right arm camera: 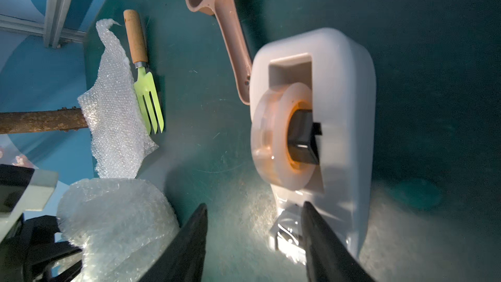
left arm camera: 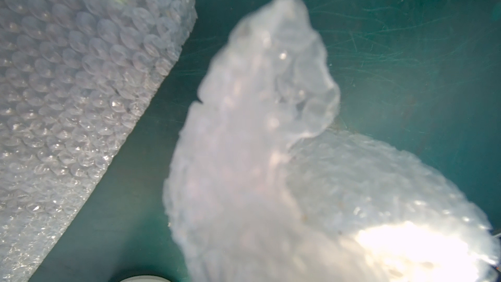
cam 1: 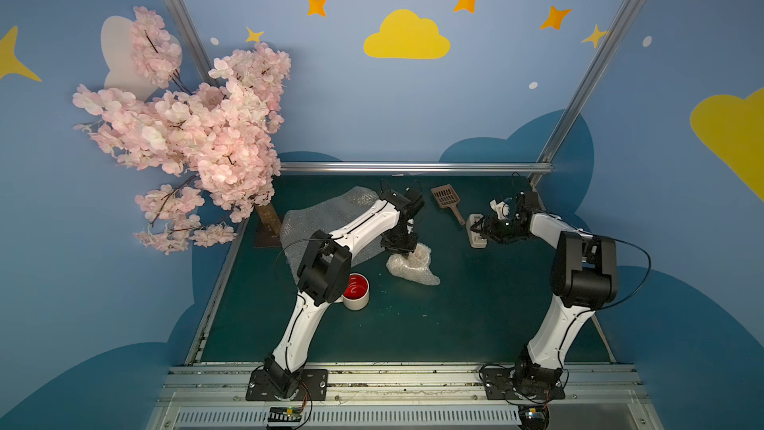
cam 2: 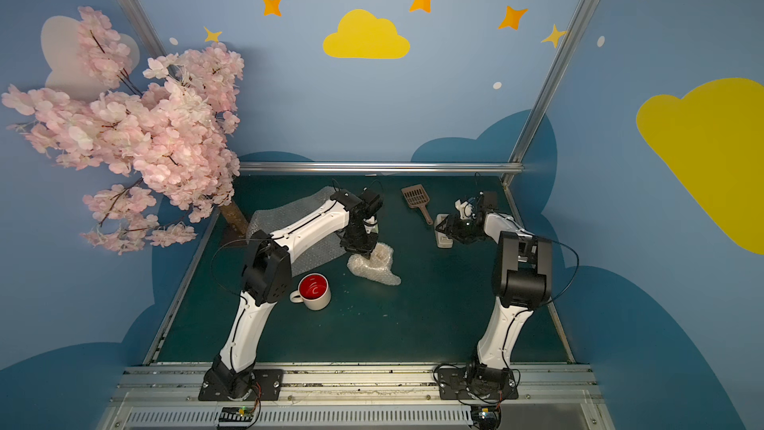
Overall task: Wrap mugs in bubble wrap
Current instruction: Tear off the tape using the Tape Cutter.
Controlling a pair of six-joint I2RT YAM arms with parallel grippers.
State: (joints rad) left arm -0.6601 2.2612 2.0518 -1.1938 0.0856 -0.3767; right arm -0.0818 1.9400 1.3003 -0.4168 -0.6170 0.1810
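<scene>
A cream-white mug [cam 1: 356, 292] [cam 2: 314, 291], glossy red inside, stands upright near my left arm's elbow. One bubble wrap sheet [cam 1: 326, 221] [left arm camera: 67, 90] lies flat at the back left. A second bubble wrap piece is bunched into a lumpy bundle [cam 1: 417, 267] [cam 2: 378, 268] [right arm camera: 113, 221] mid-table. My left gripper [cam 1: 407, 253] [cam 2: 366, 253] points down into that bundle's top. In the left wrist view a raised fold [left arm camera: 271, 131] covers the jaws, so it looks shut on the wrap. My right gripper [right arm camera: 253, 210] [cam 1: 477, 230] is open, one finger [right arm camera: 309, 212] at the tape dispenser's cutter end.
A white tape dispenser [cam 1: 476, 237] [right arm camera: 344, 90] sits at the back right. A brown slotted scoop [cam 1: 446, 200] [right arm camera: 217, 9] lies beside it. A green garden fork [right arm camera: 146, 88] rests by the flat sheet. A pink blossom tree [cam 1: 186, 130] overhangs the back-left corner.
</scene>
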